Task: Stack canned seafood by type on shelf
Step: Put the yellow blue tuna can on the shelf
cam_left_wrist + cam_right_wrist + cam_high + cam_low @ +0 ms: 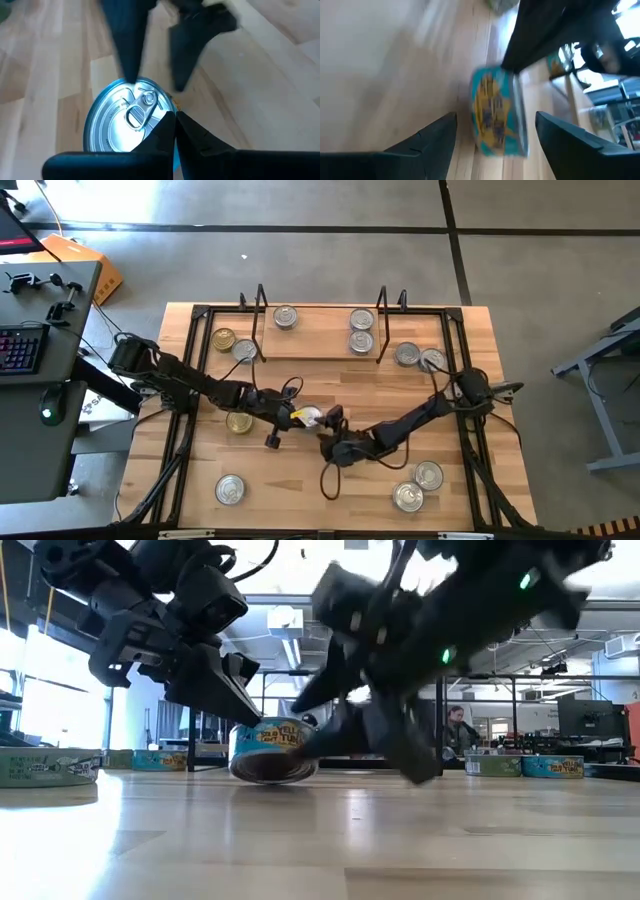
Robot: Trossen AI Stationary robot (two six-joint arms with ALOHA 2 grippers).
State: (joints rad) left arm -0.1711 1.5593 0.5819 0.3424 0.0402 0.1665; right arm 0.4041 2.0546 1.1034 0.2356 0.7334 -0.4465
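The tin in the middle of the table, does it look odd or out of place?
Yes. The tin sits tilted, one edge lifted off the tabletop, with the shut left gripper on its lid and the open right gripper beside it.

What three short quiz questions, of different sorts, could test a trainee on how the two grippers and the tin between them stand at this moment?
1. True or false: the left gripper is open.
2. Choose one. The blue and yellow tin at which both grippers meet is: A) resting on the tabletop; B) lifted in the air; C) stacked on another tin.
3. Fill the gap: the ____ gripper stands open, with the tin's label ahead of its fingers.

Key: 1. False, its fingers are shut together at the tin's rim. 2. A. 3. Right; this is the right gripper.
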